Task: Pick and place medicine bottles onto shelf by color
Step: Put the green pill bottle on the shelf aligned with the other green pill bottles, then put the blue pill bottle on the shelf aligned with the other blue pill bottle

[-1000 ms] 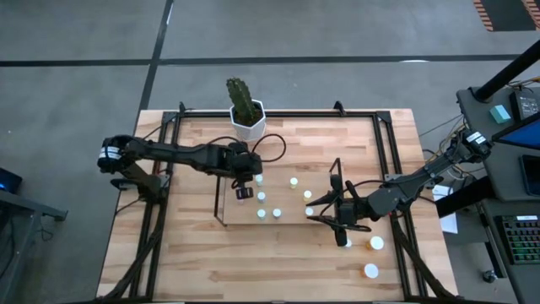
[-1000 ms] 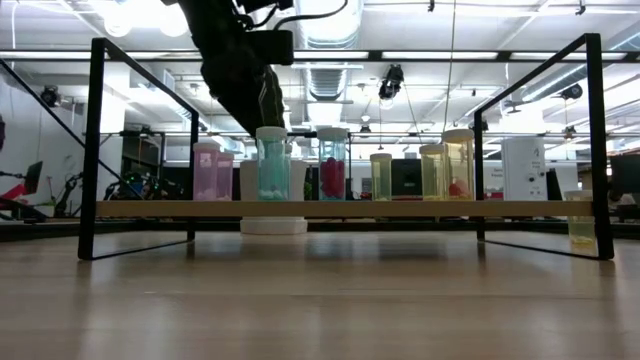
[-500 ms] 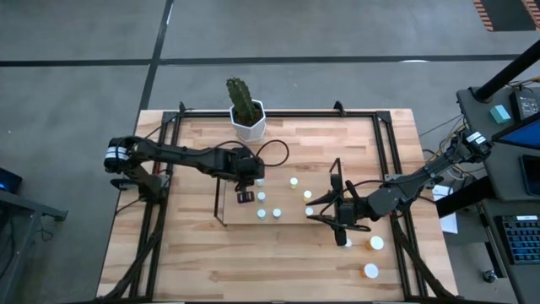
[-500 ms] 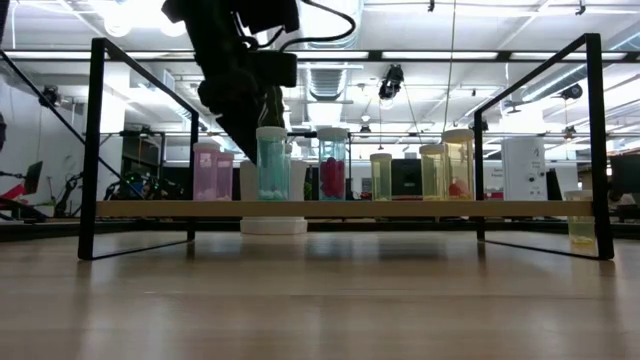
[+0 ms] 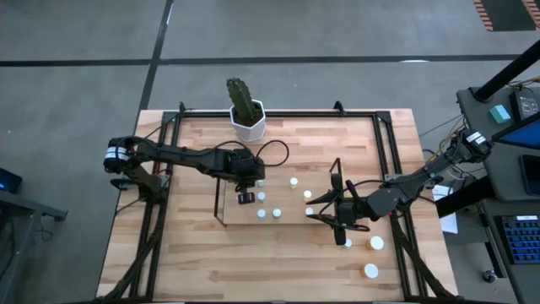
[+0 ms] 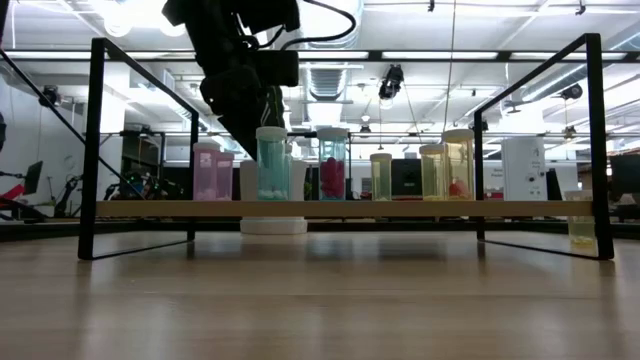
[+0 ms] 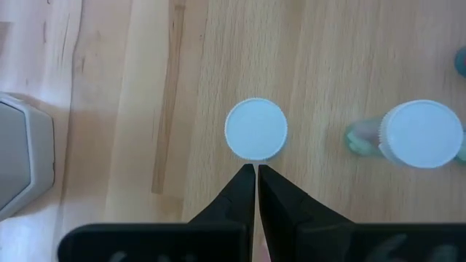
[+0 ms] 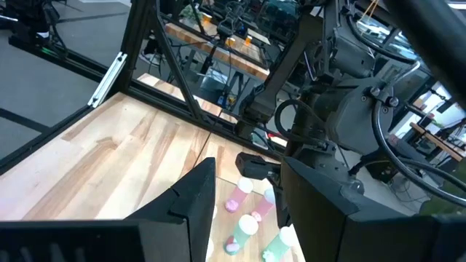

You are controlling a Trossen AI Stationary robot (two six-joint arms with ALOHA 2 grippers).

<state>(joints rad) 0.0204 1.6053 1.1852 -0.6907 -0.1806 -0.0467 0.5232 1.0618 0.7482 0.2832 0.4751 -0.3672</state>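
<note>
The shelf [image 5: 221, 192] is a low wire rack with a light wood base [image 6: 350, 208]. Several small white-capped medicine bottles stand on it: pinkish [image 6: 207, 170], bluish [image 6: 272, 165] and yellowish [image 6: 458, 163]. My left gripper [image 5: 245, 198] is shut and empty above the shelf's left part. In the left wrist view its tips [image 7: 256, 169] are just short of one bottle's white cap [image 7: 255, 129]. I cannot tell whether they touch it. A greenish bottle [image 7: 422, 133] stands beside that one. My right gripper [image 5: 321, 210] is open and empty at the shelf's right end, pointing at the bottles [image 8: 247, 224].
A white hexagonal cactus pot [image 5: 245, 118] stands at the table's far edge, and it also shows in the left wrist view [image 7: 22, 167]. Three more bottles [image 5: 375, 243] stand off the shelf near the table's right front. A black frame [image 5: 384, 143] edges the table.
My left gripper has moved a little toward the table's near edge and down over the shelf's left part. It has stayed shut. The bottles have not moved.
</note>
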